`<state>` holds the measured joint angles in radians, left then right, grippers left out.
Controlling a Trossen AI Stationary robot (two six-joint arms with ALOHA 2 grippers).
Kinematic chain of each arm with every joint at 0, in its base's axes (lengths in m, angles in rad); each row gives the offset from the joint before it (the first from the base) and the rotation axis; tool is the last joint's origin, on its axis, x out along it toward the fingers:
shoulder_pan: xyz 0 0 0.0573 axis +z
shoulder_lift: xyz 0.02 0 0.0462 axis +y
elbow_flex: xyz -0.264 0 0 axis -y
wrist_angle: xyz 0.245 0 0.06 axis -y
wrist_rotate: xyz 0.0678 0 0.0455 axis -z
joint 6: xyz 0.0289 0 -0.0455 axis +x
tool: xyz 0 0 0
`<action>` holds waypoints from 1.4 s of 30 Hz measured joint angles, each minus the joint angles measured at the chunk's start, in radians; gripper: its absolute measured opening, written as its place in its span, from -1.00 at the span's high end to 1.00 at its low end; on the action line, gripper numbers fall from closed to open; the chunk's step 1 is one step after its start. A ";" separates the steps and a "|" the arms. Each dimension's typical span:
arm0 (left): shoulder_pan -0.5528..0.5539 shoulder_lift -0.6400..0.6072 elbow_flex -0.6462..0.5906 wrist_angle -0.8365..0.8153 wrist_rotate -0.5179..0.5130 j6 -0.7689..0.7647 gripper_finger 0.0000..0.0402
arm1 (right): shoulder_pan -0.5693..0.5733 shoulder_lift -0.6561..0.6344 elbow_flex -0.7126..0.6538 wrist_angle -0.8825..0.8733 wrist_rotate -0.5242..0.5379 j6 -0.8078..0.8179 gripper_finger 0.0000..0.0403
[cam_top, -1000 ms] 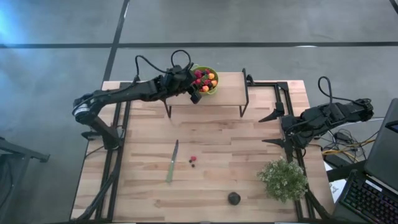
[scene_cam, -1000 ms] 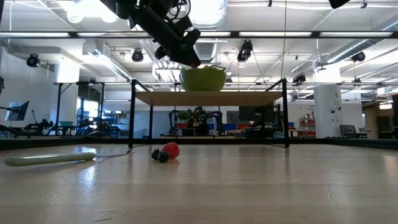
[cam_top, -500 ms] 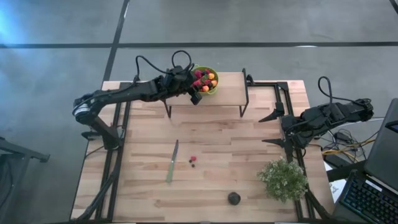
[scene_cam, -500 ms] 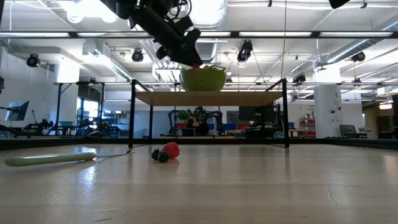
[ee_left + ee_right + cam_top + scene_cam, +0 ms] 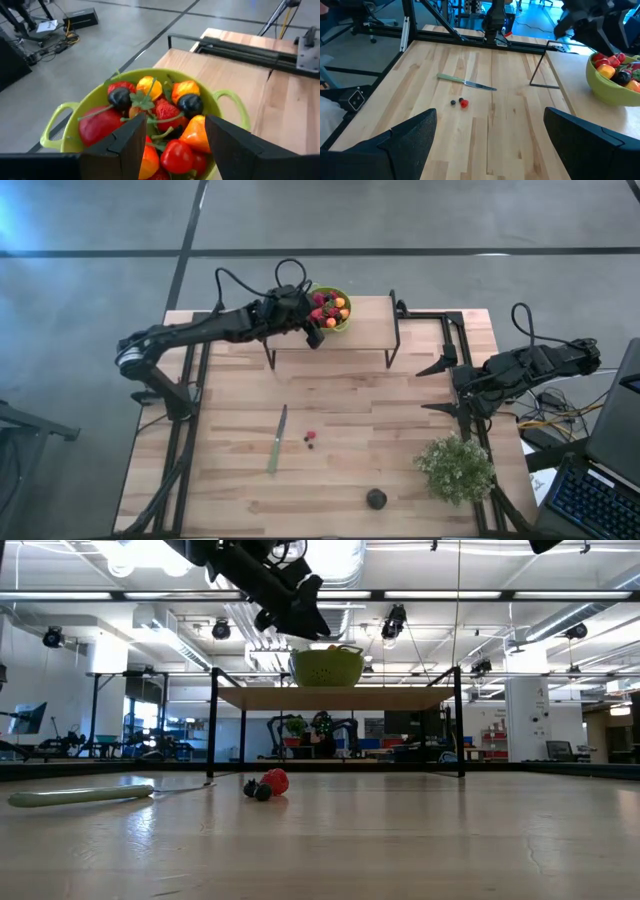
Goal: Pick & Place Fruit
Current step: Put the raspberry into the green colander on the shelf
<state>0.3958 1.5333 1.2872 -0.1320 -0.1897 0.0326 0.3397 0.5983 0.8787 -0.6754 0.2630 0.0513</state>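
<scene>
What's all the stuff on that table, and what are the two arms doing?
Bowl: one, lime green with two handles, on the raised shelf at the far side of the table.
Fruit in the bowl: a heap, mostly red, some orange and yellow, two dark.
Shelf: one, wooden top on black legs.
Loose berries: a red one and small dark ones together, mid-table.
Dark round fruit: one, near the front edge.
Knife: one, green handle, lying left of the berries.
Plant: one, bushy pale green, front right.
Table: one, light wood.
Left gripper: open, over the bowl, holding nothing.
Right gripper: open, waiting at the table's right edge.
</scene>
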 joint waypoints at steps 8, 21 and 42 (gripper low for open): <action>-0.007 -0.004 0.014 -0.001 0.116 -0.003 -0.03 | 0.000 0.000 0.000 0.000 0.000 0.000 -0.80; -0.113 -0.043 0.016 -0.053 0.126 0.038 -0.02 | 0.000 0.001 0.000 0.000 0.000 0.000 -0.80; -0.449 -0.044 -0.009 -0.343 0.034 -0.012 0.01 | 0.000 0.001 0.000 0.000 0.000 0.000 -0.80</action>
<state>-0.0533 1.4895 1.2780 -0.4751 -0.1557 0.0208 0.3397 0.5991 0.8787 -0.6755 0.2626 0.0513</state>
